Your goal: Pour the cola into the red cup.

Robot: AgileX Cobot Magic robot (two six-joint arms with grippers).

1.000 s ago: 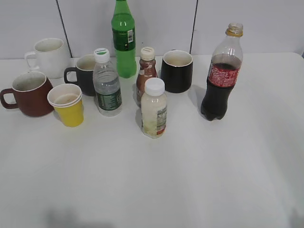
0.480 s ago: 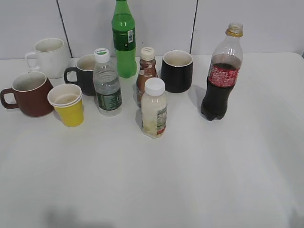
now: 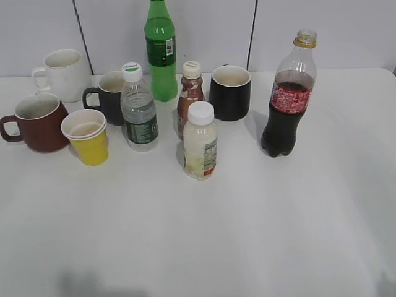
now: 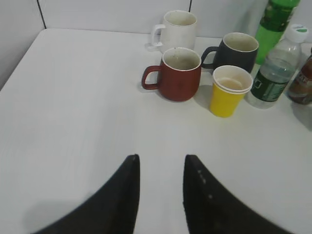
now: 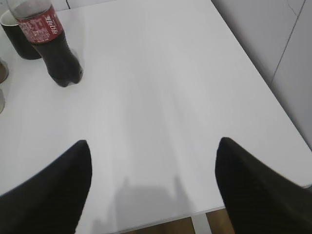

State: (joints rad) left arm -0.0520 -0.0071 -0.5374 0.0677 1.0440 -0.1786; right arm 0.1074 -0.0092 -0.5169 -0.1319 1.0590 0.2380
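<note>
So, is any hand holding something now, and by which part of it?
Nothing is held. The left hand and the right hand are both open over bare table, and the cola and the red cup stand untouched.

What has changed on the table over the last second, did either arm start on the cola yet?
Nothing visibly changed. The cola stands upright and uncapped at the right, untouched, and the red cup sits at the far left. The left gripper and right gripper are both open and hold nothing, short of the objects.
</note>
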